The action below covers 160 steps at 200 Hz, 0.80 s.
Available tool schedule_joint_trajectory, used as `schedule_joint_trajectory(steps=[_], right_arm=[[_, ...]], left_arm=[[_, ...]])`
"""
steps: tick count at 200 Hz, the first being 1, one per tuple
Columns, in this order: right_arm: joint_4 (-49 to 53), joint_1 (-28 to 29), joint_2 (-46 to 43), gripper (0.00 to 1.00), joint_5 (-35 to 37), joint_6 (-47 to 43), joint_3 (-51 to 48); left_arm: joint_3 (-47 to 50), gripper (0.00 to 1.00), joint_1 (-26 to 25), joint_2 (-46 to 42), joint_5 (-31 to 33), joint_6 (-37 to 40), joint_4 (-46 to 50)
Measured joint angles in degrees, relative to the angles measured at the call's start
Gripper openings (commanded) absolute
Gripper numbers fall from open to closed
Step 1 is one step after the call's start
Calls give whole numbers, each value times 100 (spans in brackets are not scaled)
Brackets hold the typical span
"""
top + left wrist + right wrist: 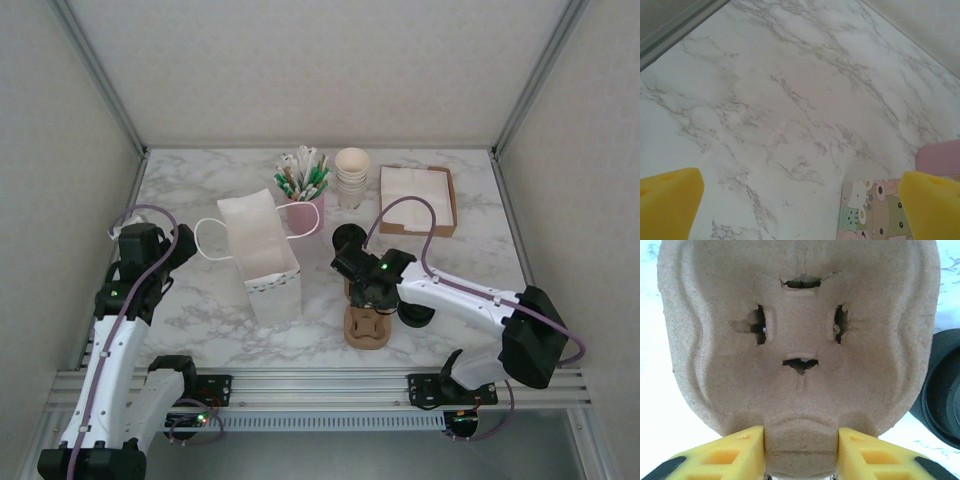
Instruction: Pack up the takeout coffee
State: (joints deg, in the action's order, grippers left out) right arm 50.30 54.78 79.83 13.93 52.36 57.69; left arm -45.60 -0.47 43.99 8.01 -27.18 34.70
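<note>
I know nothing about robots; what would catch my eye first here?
The brown pulp cup carrier grabs the eye: it sits near the front middle of the marble table, with the right gripper straddling its narrow waist, yellow fingers on either side. Left of it is a white paper bag with loop handles, and behind that a pink cup bristling with green and white sticks.

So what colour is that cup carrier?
Plain brown; the cup carrier shows best in the right wrist view.

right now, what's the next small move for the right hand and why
Probably finish the squeeze on the pulp carrier, then lift. The right hand straddles the carrier's narrow waist, with a yellow finger against each side, so no repositioning looks needed.
</note>
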Motion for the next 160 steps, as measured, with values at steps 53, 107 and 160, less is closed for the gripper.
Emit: schedule_joint_trajectory(steps=[53, 107, 160], right_arm=[[133, 0, -297, 38, 70, -2, 4], [577, 0, -680, 39, 313, -85, 319], [1471, 2, -817, 39, 918, -651, 1707]], left_arm=[[0, 100, 0, 0, 0, 0, 0], [0, 100, 0, 0, 0, 0, 0], [0, 100, 0, 0, -2, 0, 0]])
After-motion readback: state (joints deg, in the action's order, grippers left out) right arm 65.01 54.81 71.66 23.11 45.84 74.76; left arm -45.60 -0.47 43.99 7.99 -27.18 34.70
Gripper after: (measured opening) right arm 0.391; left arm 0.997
